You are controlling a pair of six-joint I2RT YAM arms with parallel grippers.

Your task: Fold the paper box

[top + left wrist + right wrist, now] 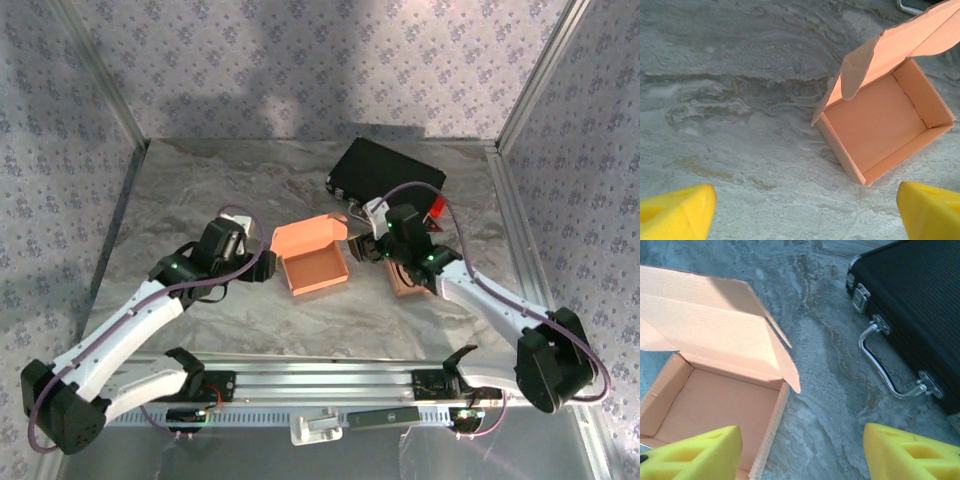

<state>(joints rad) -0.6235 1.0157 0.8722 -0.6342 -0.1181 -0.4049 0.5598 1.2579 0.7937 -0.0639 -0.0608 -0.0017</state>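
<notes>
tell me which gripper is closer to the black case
Right. The right gripper hovers just in front of the black case, at the orange box's right side; the left gripper is on the box's other side, farther from the case.

Black case (385, 178) with a metal handle (877, 367) at the far side of the grey marbled table (200, 190).

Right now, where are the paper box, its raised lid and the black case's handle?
paper box (316, 272): top external view, on its inner floor.
raised lid (715, 335): right wrist view, on its inner face.
black case's handle (875, 362): right wrist view, on the metal bar.
</notes>
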